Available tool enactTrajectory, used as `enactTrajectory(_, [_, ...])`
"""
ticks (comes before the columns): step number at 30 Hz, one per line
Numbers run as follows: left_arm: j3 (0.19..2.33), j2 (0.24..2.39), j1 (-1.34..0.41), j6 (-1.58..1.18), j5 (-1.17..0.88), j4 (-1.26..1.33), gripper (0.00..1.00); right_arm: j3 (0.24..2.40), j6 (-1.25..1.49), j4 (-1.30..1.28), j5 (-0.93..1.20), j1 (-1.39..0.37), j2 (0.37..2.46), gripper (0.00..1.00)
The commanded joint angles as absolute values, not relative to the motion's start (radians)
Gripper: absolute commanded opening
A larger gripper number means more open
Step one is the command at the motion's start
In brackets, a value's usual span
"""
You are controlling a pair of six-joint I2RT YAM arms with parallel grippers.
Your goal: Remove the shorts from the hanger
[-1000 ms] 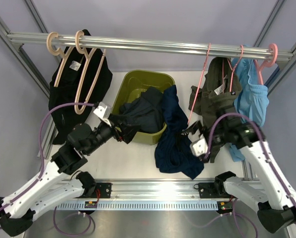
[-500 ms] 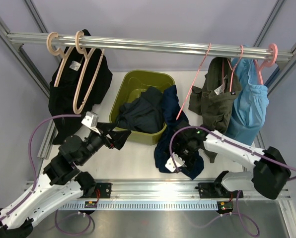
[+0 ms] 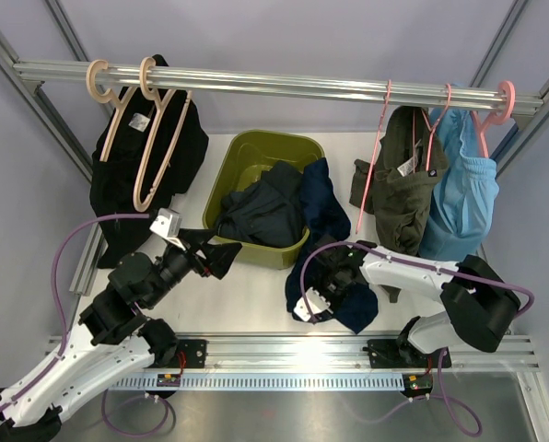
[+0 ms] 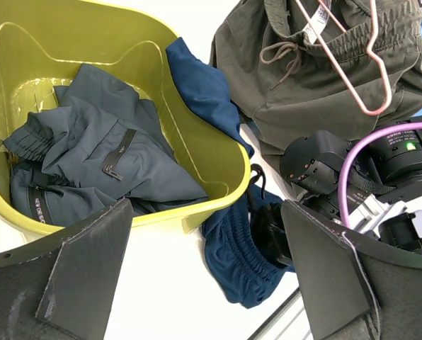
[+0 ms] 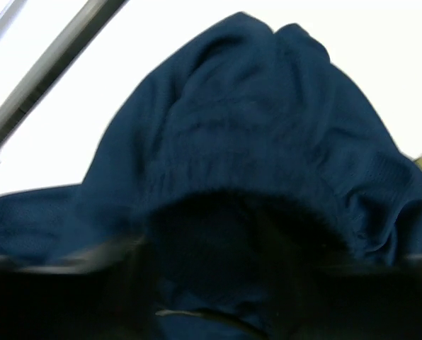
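The navy shorts (image 3: 322,210) hang off the front right corner of the olive-yellow bin (image 3: 256,145) and bunch on the table. My right gripper (image 3: 319,293) is low on that bunch, closing on the fabric. In the right wrist view the navy cloth (image 5: 253,142) fills the frame and the fingers show blurred at the bottom. The dark teal-slate shorts (image 3: 261,210) lie crumpled inside the bin, also seen in the left wrist view (image 4: 105,156). A bare pink hanger (image 3: 374,157) hangs on the rod. My left gripper (image 3: 217,256) is open and empty at the bin's front left.
Olive-green shorts (image 3: 399,198) and light-blue shorts (image 3: 463,203) hang on pink hangers at the right of the metal rod (image 3: 284,83). Black garments (image 3: 118,175) and two pale hangers (image 3: 150,138) hang at the left. Frame posts stand at both sides.
My right gripper came down and left from beside the olive shorts onto the table. The bare hanger swung and settled. My left arm pulled back slightly.
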State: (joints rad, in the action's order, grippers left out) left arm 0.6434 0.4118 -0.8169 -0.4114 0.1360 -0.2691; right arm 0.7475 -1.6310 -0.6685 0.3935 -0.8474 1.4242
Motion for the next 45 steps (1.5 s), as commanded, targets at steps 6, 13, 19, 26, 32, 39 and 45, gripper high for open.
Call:
enactTrajectory(6, [0.641,0.377,-0.818,-0.407,0.16,-0.232,0.91,0.872,-1.473,-0.854,0.591,-0.859,1.323,0.23])
enactTrajectory(13, [0.735,0.345,-0.818,-0.354,0.158,-0.207,0.91,1.13,-1.35,-1.066,0.909,-0.859,1.14,0.02])
enactTrajectory(19, [0.802,0.327,-0.818,-0.311,0.16,-0.173,0.91,1.411,-0.948,-0.932,1.017,-0.861,1.1,0.0])
enactTrajectory(26, [0.819,0.299,-0.818,-0.281,0.178,-0.155,0.93,1.659,-0.655,-0.505,0.634,-0.859,1.178,0.0])
enactTrajectory(32, [0.804,0.299,-0.818,-0.288,0.178,-0.149,0.93,1.903,-0.742,-0.355,0.441,-0.857,1.29,0.0])
enactTrajectory(39, [0.785,0.287,-0.818,-0.302,0.17,-0.146,0.94,2.383,-0.772,-0.316,0.377,-0.738,1.583,0.0])
enactTrajectory(45, [0.772,0.264,-0.818,-0.307,0.176,-0.161,0.93,2.508,-0.817,-0.236,0.365,-0.684,1.68,0.0])
